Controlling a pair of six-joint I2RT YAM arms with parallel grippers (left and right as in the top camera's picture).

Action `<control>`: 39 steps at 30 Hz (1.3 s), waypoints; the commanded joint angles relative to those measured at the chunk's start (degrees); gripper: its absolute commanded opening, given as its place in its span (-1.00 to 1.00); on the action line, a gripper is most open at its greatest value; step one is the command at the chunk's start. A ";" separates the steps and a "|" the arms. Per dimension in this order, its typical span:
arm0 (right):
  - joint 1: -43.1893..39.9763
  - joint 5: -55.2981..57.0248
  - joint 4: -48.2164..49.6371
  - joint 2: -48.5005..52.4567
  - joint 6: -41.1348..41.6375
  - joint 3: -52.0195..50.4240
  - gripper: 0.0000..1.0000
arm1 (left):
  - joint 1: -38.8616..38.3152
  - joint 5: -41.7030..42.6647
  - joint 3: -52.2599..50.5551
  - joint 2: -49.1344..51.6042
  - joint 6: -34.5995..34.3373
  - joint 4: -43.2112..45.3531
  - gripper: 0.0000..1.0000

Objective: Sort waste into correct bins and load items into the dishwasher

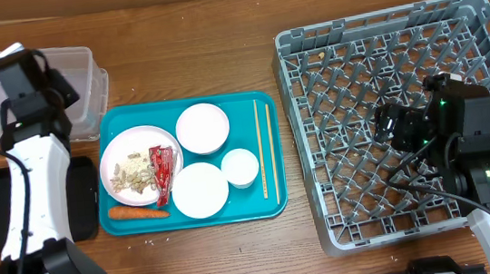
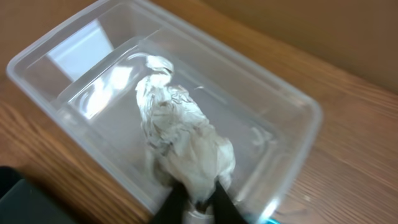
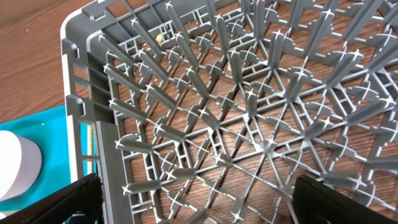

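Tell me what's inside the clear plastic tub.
Nothing that I can see; a crumpled paper ball is held above it, its end pinched by the left gripper. The clear tub looks empty; the floor beneath the paper is covered.

Two bowls [image 1: 202, 128], one plate [image 1: 126, 136], one cup [image 1: 240, 168], two chopsticks [image 1: 270, 143], one carrot [image 1: 139, 213].

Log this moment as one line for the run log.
left claw: pinching paper ball over clear tub | right claw: open, empty, above dish rack
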 commanded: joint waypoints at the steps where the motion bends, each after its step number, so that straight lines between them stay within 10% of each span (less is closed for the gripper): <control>1: -0.02 -0.09 0.28 -0.33 0.28 1.44 1.00 | 1.07 -0.87 0.87 3.15 0.98 0.61 -0.09; 17: -0.02 -0.04 0.07 -0.33 0.26 1.44 1.00 | -8.70 20.33 0.87 -0.76 1.16 -20.39 -0.18; 39: -0.02 -0.04 -0.44 -0.33 0.07 1.44 1.00 | -19.50 13.64 0.37 4.28 -7.69 -44.63 0.06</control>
